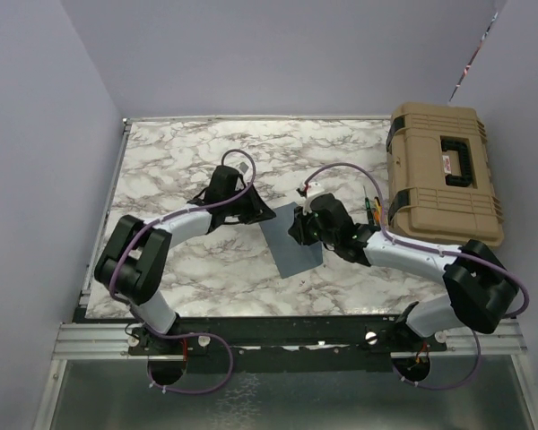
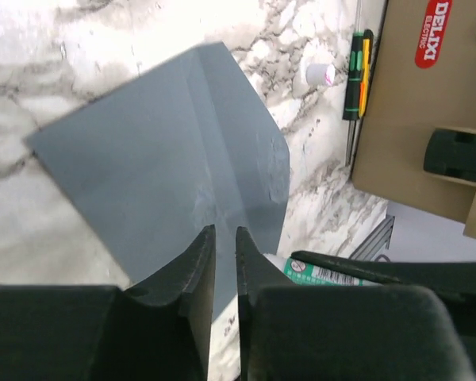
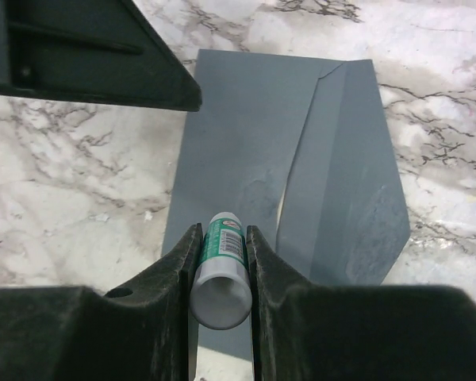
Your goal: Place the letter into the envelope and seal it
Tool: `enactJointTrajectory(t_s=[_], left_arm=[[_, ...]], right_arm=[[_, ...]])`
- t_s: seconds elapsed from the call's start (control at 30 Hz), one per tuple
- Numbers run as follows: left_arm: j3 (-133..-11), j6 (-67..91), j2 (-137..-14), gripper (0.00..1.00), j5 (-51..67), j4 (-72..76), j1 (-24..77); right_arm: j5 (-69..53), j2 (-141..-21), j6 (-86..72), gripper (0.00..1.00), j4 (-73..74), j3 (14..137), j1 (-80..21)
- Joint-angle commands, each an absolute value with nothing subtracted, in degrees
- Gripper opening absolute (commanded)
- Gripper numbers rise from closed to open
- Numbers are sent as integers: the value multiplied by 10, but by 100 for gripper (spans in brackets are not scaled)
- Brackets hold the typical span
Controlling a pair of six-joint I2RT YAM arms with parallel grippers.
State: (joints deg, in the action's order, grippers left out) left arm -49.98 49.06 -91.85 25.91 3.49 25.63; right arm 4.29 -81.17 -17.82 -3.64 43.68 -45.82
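Here, my right gripper [image 3: 222, 234] clamped a glue stick [image 3: 222, 274], aimed lengthwise along the envelope [image 1: 291, 246] flat on the marble table [image 1: 188, 152], flap [image 3: 341, 182] rightward. The left gripper [image 2: 224, 234] had its jaws nearly together at the envelope's edge; whether it was pinching, I couldn't tell. No letter showed.

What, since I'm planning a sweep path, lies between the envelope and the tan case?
In the left wrist view, two slim screwdrivers and a small white cap lie on the marble tabletop between the envelope and the tan case.
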Motion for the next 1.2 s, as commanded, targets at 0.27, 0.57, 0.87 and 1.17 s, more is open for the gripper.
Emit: enactJointTrajectory(t_s=[0.27,0.57,0.87,1.17], left_arm=[[-541,478,-1059,0,290,151,259],[-538,465,-1109,0,276,103,258],[-531,460,-1132,0,255,56,256],[-525,450,-1141,0,252,46,242]], right_arm=[[97,-902,-126,1,-113,449,-463],[106,-942,-121,1,-125,451,-476],[187,-977,-144,0,-124,462,-483],[199,-1008,-195,0,-59,499,-483]])
